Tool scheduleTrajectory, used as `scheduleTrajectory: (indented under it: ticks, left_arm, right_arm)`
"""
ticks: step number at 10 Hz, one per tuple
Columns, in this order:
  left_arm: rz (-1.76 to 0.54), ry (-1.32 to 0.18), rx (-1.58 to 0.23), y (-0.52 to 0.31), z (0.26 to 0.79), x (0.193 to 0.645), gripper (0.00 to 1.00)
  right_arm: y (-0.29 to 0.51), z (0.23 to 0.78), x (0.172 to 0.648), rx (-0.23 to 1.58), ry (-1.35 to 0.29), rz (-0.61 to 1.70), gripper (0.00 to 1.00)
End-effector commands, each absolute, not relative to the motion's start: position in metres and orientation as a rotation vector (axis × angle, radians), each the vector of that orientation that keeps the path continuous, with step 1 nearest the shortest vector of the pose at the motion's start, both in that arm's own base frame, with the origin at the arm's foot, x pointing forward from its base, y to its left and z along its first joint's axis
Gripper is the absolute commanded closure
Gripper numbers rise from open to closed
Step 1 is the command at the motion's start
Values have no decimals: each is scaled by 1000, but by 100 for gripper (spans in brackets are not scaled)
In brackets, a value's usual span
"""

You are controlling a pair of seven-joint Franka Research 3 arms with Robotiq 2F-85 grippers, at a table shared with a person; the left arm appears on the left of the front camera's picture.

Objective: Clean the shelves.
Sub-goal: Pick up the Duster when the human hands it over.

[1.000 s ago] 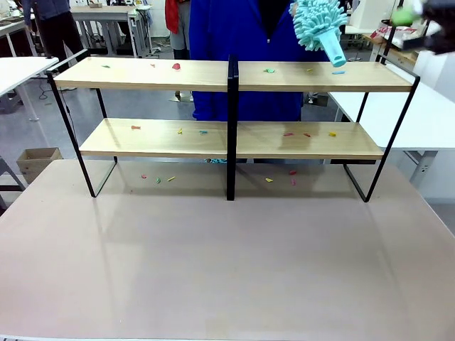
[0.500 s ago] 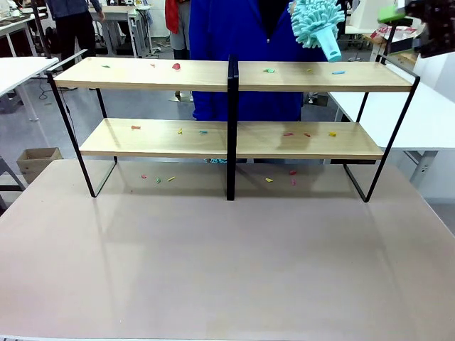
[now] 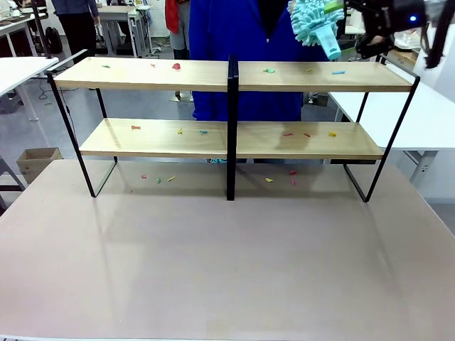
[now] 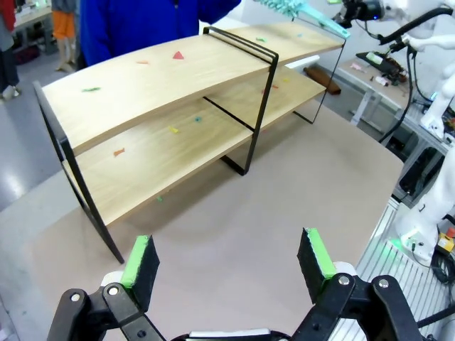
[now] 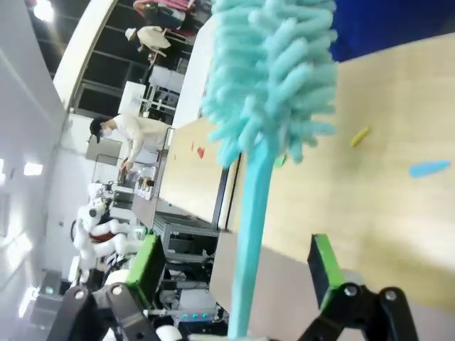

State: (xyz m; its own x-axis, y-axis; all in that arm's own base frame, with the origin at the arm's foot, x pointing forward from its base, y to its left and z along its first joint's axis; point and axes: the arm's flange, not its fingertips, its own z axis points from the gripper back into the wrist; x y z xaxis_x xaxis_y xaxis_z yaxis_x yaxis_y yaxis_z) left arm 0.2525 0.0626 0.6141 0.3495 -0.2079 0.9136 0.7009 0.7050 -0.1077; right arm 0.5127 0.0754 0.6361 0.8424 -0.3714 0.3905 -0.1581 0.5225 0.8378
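Front view: the shelves (image 3: 163,138) are standing along the far edge of the table (image 3: 213,270), reaching nearly from its left edge to its right one. Small coloured scraps (image 3: 176,66) are lying on both boards and on the table under the lower board. A person in a blue coat (image 3: 242,42) is standing just behind the central upright. A turquoise duster (image 3: 313,21) is hanging over the right end of the top board, handle downward. The right gripper (image 3: 348,27) is reaching toward it from the right – what is carrying the duster, I cannot tell. On the floor past the table's left edge a cardboard box (image 3: 39,162) is sitting; its inside is hidden.

Left wrist view: the left gripper (image 4: 229,254) is hovering over the bare table with its jaws spread wide and nothing between them. The shelves are standing ahead, scraps scattered on both boards.

Right wrist view: the right gripper's jaws are standing fully apart. The duster's handle (image 5: 249,234) is passing between the green pads (image 5: 323,266) without touching either, so the gripper is gripping nothing. Behind it the top board (image 5: 398,206) is carrying a yellow scrap (image 5: 360,135) and a blue scrap (image 5: 430,168).
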Motion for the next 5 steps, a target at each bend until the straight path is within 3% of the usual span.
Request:
scheduleTrajectory:
  ticks: [1, 4, 5]
  left_arm:
    - [-628, -1056, -543, 63, 614, 253, 0]
    - [-628, -1056, -543, 63, 614, 253, 0]
    - [-628, -1056, -543, 63, 614, 253, 0]
  right_arm:
    - [73, 649, 525, 1015, -554, -166, 0]
    - [70, 647, 527, 1008, -531, -165, 0]
    - [69, 645, 528, 1010, -531, -160, 35]
